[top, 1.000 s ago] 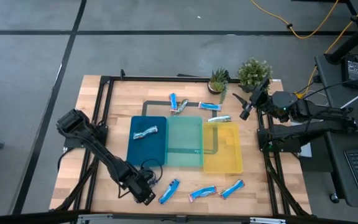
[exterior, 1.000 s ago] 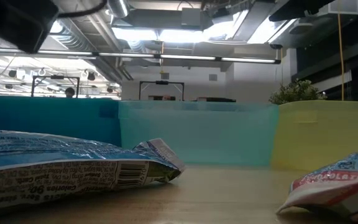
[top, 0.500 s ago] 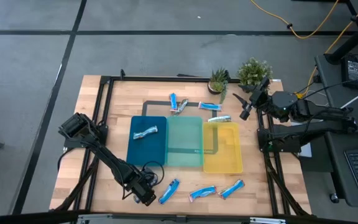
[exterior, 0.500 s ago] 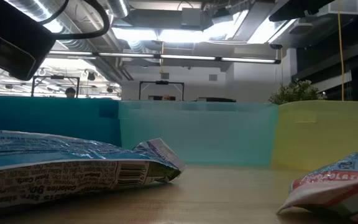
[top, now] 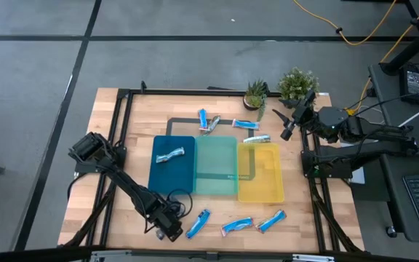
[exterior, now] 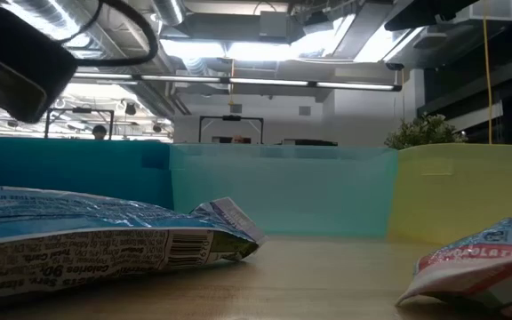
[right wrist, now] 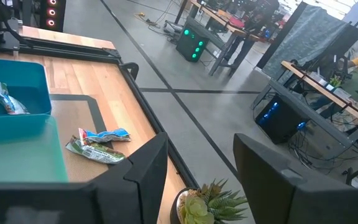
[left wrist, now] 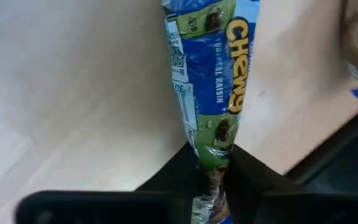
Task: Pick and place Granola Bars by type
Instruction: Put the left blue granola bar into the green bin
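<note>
where it lies, the left gripper (left wrist: 213,177) pinches a crinkled foil bar (left wrist: 209,93).

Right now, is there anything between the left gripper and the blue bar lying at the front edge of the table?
Nothing visible. The left gripper is right beside the blue bar, and in the left wrist view the end of the wrapper already sits between its two fingers. The right gripper waits far off, near the plants.

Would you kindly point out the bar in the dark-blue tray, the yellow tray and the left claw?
bar in the dark-blue tray (top: 170,154), high view, wrapper's middle.
yellow tray (top: 260,192), high view, bare floor.
left claw (top: 172,233), high view, between its fingertips.
</note>
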Tool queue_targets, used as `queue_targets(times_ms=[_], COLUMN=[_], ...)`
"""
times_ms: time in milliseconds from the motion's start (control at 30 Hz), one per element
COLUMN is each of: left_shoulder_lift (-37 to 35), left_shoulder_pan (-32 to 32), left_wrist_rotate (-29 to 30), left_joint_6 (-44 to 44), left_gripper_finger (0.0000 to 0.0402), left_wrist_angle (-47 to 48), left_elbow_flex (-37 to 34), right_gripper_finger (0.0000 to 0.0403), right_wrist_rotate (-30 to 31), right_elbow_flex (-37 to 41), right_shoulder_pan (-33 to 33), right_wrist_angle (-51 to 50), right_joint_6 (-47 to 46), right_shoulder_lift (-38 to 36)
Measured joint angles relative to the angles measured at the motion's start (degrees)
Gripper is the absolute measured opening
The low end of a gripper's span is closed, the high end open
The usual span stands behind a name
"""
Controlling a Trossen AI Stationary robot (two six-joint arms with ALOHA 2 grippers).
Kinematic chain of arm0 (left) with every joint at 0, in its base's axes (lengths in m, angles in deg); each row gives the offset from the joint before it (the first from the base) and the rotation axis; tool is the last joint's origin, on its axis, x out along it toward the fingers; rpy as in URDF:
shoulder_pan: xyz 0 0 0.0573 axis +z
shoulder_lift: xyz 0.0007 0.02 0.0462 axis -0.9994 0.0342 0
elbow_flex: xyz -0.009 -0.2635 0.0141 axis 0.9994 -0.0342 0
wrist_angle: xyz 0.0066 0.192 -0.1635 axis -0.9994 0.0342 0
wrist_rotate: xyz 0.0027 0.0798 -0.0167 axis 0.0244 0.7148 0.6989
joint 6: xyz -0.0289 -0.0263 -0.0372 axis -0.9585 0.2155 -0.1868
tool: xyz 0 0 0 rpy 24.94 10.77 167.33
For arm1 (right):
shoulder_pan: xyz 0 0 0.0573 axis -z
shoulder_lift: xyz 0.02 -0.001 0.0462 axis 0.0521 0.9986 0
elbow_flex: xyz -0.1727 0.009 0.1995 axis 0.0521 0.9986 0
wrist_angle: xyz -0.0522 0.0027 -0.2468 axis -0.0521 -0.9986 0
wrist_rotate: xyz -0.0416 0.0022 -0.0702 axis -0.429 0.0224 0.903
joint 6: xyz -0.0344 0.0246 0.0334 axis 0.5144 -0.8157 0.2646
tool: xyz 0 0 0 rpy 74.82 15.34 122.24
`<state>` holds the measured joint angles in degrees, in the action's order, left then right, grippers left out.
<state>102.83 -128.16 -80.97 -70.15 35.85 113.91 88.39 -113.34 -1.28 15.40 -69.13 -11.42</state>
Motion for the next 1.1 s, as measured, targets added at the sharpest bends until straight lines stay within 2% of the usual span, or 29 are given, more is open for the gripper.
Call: queue_targets(times_ms=[100, 200, 333, 600, 733, 967, 1100], left_shoulder_lift=[-1.7, -4.2, -7.6, -14.7, -18.8, -27.0, -31.2], left_shoulder_pan=[0.0, 0.0, 0.1, 3.8, 7.9, 14.7, 19.5], left_wrist_rotate=[0.1, 1.1, 6.8, 27.1, 28.5, 31.6, 34.1], left_joint_6=[0.4, 0.5, 2.8, 23.6, 31.4, 52.7, 60.8], left_gripper_finger=[0.0025, 0.0019, 0.0023, 0.0025, 0.0026, 0.0026, 0.0026], left_wrist_angle=[-1.6, -3.9, -4.3, -3.4, -3.4, -3.0, -2.1], left_elbow_flex=[-0.1, -0.1, 2.1, 7.6, 8.0, 8.6, 8.6], right_gripper_finger=[0.0186, 0.0186, 0.0186, 0.0186, 0.0186, 0.0186, 0.0186], right_wrist_rotate=[0.0, 0.0, 0.0, 0.0, 0.0, 0.0, 0.0], right_elbow_flex=[0.0, 0.0, 0.0, 0.0, 0.0, 0.0, 0.0], right_shoulder_pan=[0.0, 0.0, 0.0, 0.0, 0.0, 0.0, 0.0], right_wrist_angle=[0.0, 0.0, 0.0, -0.3, -0.3, -0.3, -0.2], right_joint_6=[0.0, 0.0, 0.0, 0.2, 0.2, 0.1, -0.2], right_shoulder_lift=[0.0, 0.0, 0.0, 0.0, 0.0, 0.0, 0.0])
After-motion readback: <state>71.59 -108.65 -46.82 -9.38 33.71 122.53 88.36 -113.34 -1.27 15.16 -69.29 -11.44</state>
